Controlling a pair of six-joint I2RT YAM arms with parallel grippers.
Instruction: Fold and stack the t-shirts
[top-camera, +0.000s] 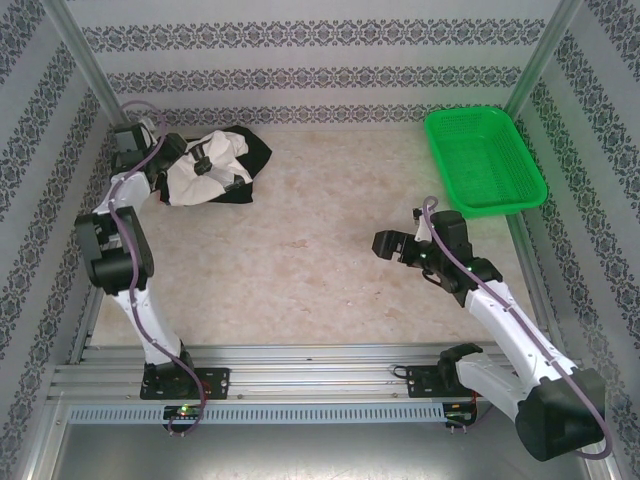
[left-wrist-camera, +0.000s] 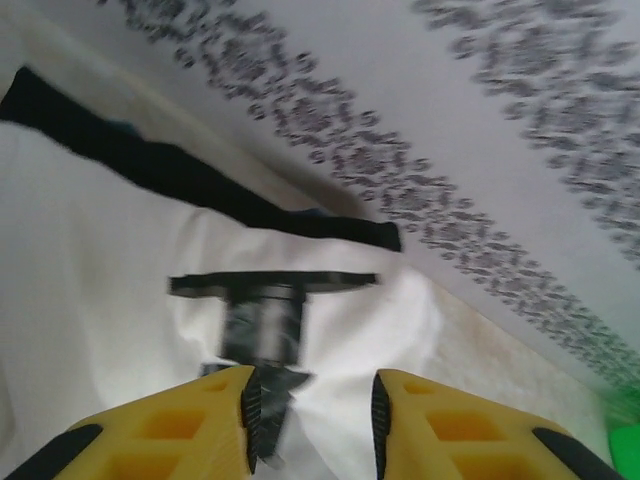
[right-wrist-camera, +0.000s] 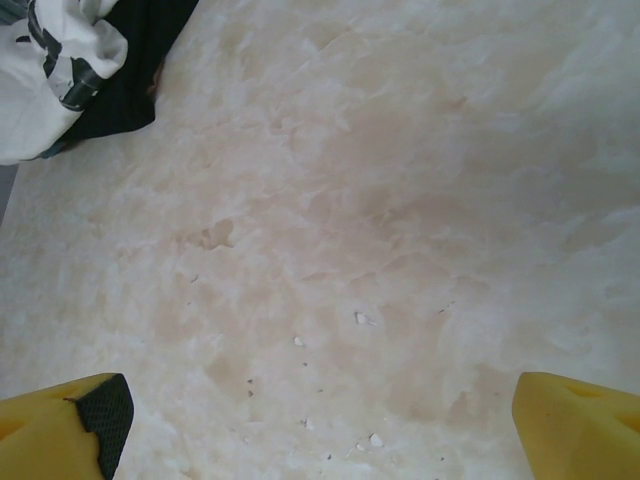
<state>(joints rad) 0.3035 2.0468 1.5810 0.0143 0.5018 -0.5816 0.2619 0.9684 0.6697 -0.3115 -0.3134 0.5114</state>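
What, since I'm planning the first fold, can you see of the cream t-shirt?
The cream t-shirt is soft off-white cloth with a black print, crumpled in a heap at the far left corner of the table, over the black t-shirt. The left gripper is above it; its fingers pinch no cloth.

Left wrist view is slightly blurred. The black printed graphic (left-wrist-camera: 268, 320) on the off-white soft cloth t-shirt (left-wrist-camera: 100, 300) is too blurred to read, but the grey patterned wall's floral bands show plainly. The left gripper (left-wrist-camera: 314, 400) has its yellow fingers cut off by the bottom edge. Pale cloth lies well below the pads, with nothing between them. The bottom-right corner clips a sliver of green plastic mesh basket (left-wrist-camera: 628, 445).

From above, the plain black cloth t-shirt (top-camera: 258, 155) is largely buried under the off-white one.

In the right wrist view the top-left corner clips both shirts. The right gripper (right-wrist-camera: 318, 400) shows only finger ends in the bottom corners. Pale specks (right-wrist-camera: 362, 319) on the beige marbled table top (right-wrist-camera: 420, 180) are too small to identify.
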